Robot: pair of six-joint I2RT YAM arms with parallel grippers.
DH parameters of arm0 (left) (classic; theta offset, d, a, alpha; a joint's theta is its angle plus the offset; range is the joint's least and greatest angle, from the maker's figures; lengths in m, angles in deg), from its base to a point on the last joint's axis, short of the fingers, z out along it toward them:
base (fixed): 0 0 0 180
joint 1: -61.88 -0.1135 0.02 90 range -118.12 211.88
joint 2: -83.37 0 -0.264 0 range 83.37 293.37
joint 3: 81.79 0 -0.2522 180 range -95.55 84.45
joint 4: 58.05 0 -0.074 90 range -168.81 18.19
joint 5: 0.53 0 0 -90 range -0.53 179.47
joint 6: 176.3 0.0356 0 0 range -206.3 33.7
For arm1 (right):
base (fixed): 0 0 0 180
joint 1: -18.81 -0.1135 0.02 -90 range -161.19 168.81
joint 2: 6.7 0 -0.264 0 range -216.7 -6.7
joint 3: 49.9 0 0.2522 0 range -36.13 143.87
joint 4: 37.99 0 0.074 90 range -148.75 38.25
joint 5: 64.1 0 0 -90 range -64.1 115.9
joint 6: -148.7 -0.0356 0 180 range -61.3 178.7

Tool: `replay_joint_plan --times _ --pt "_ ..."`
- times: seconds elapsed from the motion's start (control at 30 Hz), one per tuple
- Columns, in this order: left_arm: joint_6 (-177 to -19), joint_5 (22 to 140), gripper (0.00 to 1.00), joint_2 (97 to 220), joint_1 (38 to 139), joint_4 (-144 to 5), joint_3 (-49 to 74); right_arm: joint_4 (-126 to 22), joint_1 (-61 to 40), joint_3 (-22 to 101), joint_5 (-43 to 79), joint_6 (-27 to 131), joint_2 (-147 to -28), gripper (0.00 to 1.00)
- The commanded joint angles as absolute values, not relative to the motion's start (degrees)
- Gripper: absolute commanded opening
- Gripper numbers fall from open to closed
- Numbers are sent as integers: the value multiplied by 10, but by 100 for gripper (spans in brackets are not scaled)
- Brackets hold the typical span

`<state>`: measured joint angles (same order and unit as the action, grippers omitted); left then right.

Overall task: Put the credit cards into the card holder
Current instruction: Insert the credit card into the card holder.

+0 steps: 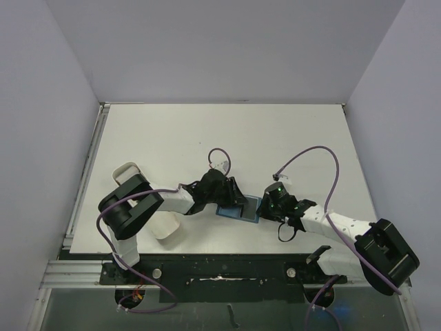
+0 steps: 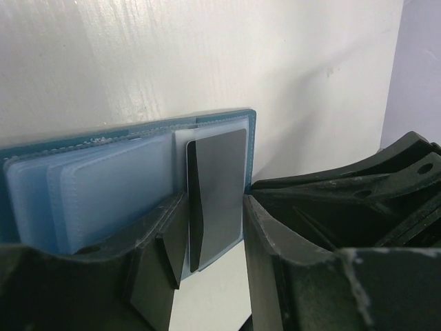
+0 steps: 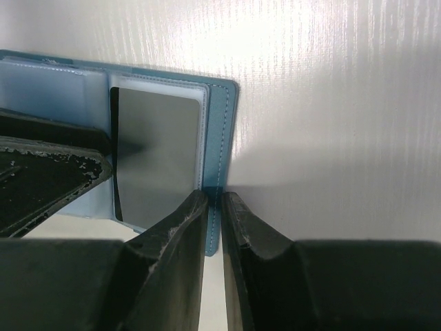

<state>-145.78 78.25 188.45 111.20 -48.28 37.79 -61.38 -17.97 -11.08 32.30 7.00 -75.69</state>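
Note:
The teal card holder lies open on the table between the two arms, its clear sleeves facing up. A grey credit card sits partly inside the outer sleeve, with its near corner sticking out. My left gripper is at the left edge of this card, and the card's left edge curls up. My right gripper is shut on the holder's stitched cover edge, beside the card. From above, the left gripper and the right gripper meet over the holder.
A long white tray lies at the near left, mostly under the left arm. Purple cables loop above the table behind both wrists. The holder lies in the table's near half.

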Motion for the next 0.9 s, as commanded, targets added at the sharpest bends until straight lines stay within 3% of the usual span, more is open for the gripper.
replay_joint_plan --times 0.0,0.23,0.43,0.67,0.73,0.8,0.87 --pt "-1471 778 35 1879 1128 -439 371 -626 -178 -121 336 64 -742 17" --pt "-1480 791 35 1854 1132 -446 380 -675 -178 -103 354 68 -693 20" --pt "-1445 819 35 1823 1137 -500 367 -724 -178 -92 369 67 -624 32" --pt "-1346 888 38 1758 1138 -673 307 -734 -180 -83 360 67 -577 42" --pt "-1306 924 42 1731 1138 -728 284 -734 -182 -77 355 71 -567 45" --pt "-1266 953 59 1701 1136 -780 265 -734 -185 -72 350 75 -557 51" --pt "-1237 994 64 1672 1132 -842 249 -742 -189 -66 350 78 -546 56"
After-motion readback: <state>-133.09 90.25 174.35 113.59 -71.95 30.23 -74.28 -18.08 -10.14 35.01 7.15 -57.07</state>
